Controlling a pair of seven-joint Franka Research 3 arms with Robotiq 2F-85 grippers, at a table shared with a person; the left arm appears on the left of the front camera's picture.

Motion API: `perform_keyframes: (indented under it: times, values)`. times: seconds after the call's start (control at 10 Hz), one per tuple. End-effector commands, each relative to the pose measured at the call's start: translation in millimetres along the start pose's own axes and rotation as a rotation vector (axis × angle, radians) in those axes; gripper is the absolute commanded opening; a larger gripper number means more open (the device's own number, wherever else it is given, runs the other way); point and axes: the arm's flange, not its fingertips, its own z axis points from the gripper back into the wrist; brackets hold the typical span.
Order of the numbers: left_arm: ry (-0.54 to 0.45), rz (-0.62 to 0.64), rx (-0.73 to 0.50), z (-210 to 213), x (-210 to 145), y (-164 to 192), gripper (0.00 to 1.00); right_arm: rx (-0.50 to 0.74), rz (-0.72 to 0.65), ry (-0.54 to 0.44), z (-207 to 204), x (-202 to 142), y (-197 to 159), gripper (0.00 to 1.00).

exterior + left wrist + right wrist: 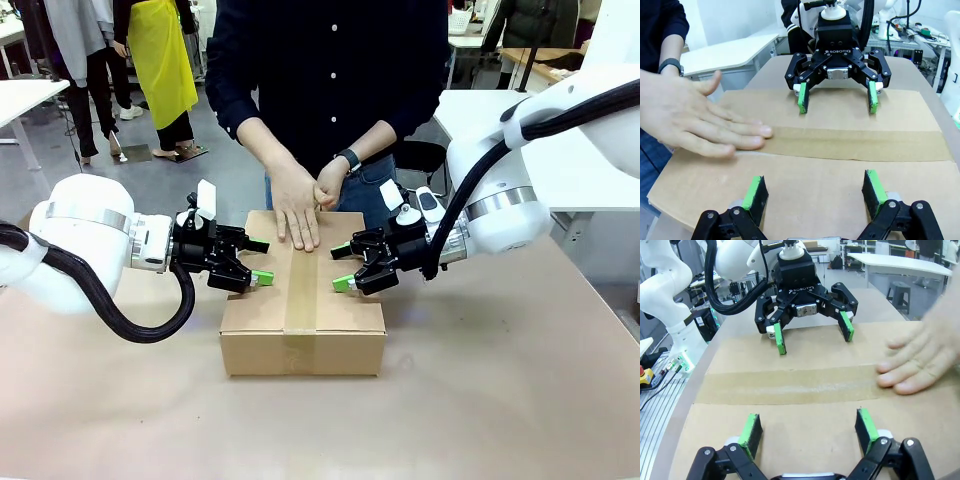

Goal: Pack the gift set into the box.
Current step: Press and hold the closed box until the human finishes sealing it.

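Observation:
The brown cardboard box point(300, 335) stands closed on the table, with a strip of tape point(300, 290) along its top seam. A person's hand point(297, 210) lies flat on the tape at the far end. My left gripper point(260, 260) is open over the box's left flap. Opposite it, my right gripper point(342, 268) is open over the right flap. In the left wrist view my left gripper point(815, 192) faces the right gripper point(837, 101) across the tape point(855, 144), beside the hand point(690, 120). The right wrist view mirrors this: right gripper point(809, 429), left gripper point(813, 335), hand point(925, 360). The gift set is hidden.
The brown table point(500, 400) has bare room in front of the box and on both sides. The person point(330, 80) stands at the far edge. White tables point(20, 95) and other people stand farther back.

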Motion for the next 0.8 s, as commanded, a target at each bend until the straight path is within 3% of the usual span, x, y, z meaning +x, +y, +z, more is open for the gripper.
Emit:
perform_keyframes:
  times: [0.0,0.7]
  values:
    - [-0.011,-0.019,0.015,0.1,-2.4,-1.1,1.00,-0.004,0.003,0.009,-0.6,-1.2,0.5,1.00]
    - [-0.011,-0.019,0.015,0.1,-2.4,-1.1,1.00,-0.004,0.003,0.009,-0.6,-1.2,0.5,1.00]
